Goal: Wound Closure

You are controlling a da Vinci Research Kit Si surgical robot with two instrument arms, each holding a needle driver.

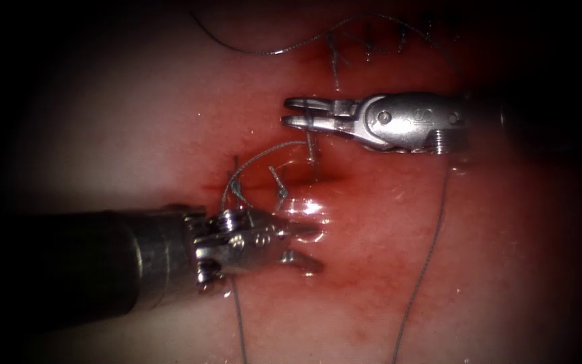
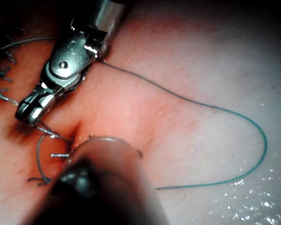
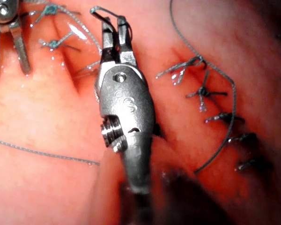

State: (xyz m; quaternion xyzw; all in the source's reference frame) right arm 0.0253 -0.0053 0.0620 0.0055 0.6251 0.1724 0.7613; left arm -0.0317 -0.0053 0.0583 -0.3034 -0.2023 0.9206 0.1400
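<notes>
Steel jaws of the left tool (image 1: 304,247) are standing spread apart and gripping nothing, hovering just below the cut (image 1: 328,176) towards its left side. Just above them, knotted stitches (image 1: 237,189) and short cut ends (image 1: 279,178) are sitting across the cut, and I judge a further stitch to be under way, not yet tied. The right tool (image 1: 291,112) is reaching in above the cut with its jaws a little apart. In the right wrist view a fine strand is crossing their tips, and I cannot tell whether it is gripped. The long thread (image 1: 426,256) is running under that tool's wrist and trailing down on the right. Where the needle is lying I cannot tell. Any next pickup is calling for a clean grip clear of the knots. The tissue (image 1: 136,101) is glistening wet with red fluid (image 1: 372,222), and the two tools are working near each other with little room between.
</notes>
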